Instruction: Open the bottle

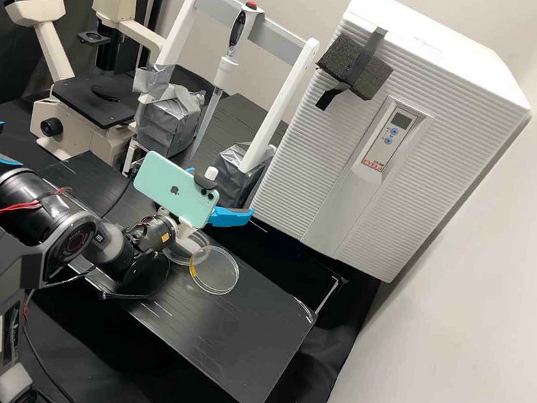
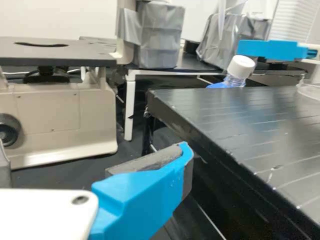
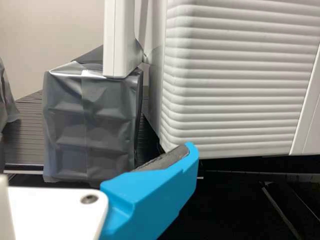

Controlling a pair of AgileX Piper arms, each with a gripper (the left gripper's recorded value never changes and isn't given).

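Counting 1 bottle (image 2: 234, 76) with 1 cap (image 2: 241, 65) | 2 dishes (image 1: 214, 270) | left jaws spread | right jaws cannot tell

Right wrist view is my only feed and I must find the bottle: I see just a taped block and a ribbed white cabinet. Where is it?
Observer: The clear bottle, white cap on, is just behind the mint-green phone on your wrist.
Operator: Anything near it?
Observer: A petri dish lies on the raised black platform, in front of the phone.
Operator: And the left gripper?
Observer: The left gripper is open, far off beside the microscope.
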